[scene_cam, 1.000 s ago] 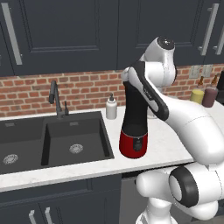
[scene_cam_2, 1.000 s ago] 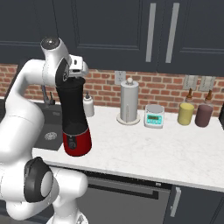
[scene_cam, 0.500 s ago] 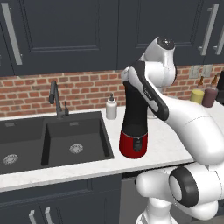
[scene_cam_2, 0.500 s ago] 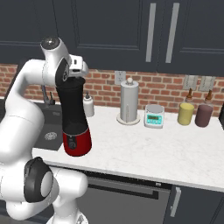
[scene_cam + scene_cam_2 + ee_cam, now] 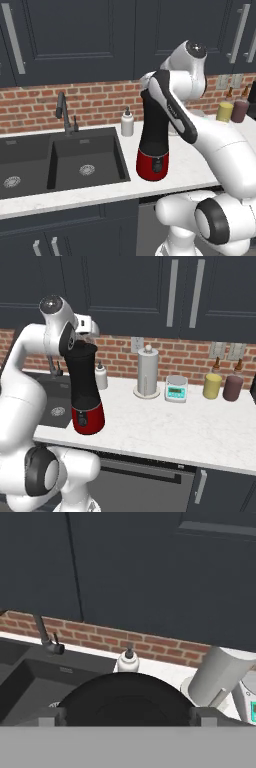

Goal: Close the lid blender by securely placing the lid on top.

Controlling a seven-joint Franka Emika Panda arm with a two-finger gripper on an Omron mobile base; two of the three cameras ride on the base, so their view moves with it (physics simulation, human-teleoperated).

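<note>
The blender stands on the counter beside the sink, a tall black jar on a glossy red base. The lid, a flat black disc, lies level across the top of the jar. My gripper hangs directly over it. In the hand view the gripper is open, with its fingertips spread wide on either side of the disc's rim. In the left base view my own forearm hides the jar's top.
A white pump bottle stands behind the blender against the brick wall. The black sink and its faucet lie to the left. A white cylinder, a small scale and two jars stand to the right.
</note>
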